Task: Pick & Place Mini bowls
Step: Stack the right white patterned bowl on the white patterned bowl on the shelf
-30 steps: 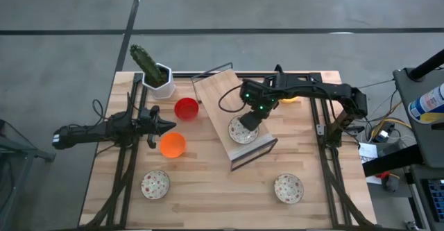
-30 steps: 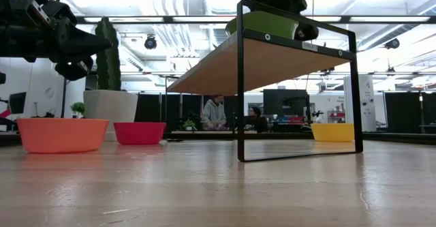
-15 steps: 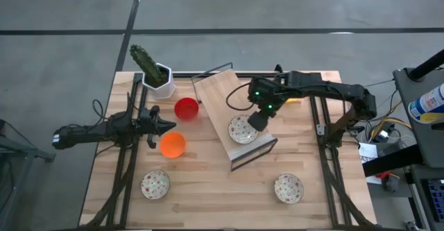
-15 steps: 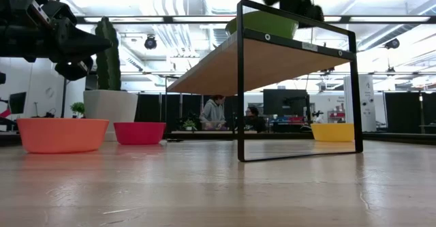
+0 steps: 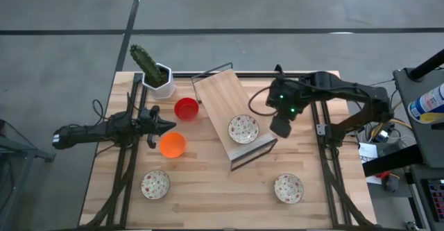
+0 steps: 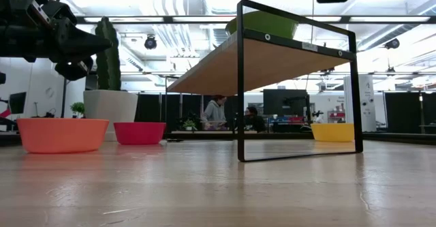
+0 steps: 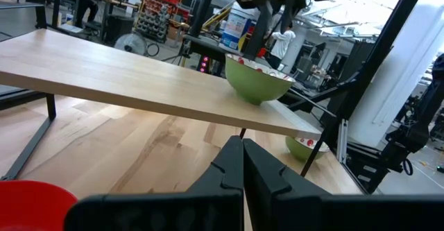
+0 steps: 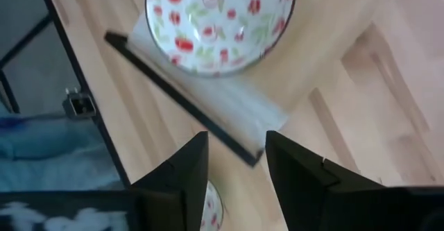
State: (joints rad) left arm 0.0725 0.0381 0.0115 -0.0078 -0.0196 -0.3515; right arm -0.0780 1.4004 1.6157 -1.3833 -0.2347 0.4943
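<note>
Left gripper fingers together; green-sided bowl on wooden shelf; red bowl near.

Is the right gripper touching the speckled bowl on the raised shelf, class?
Apart. In the high view the right gripper sits off the shelf, with bare wood between it and the speckled bowl; the right wrist view shows open fingers holding nothing.

Pale wood table and shelf board on a black frame. White bowl speckled red and green inside, green outside. Two more speckled bowls. Plain red bowl, orange bowl, yellow bowl. Green cactus in white pot.
</note>
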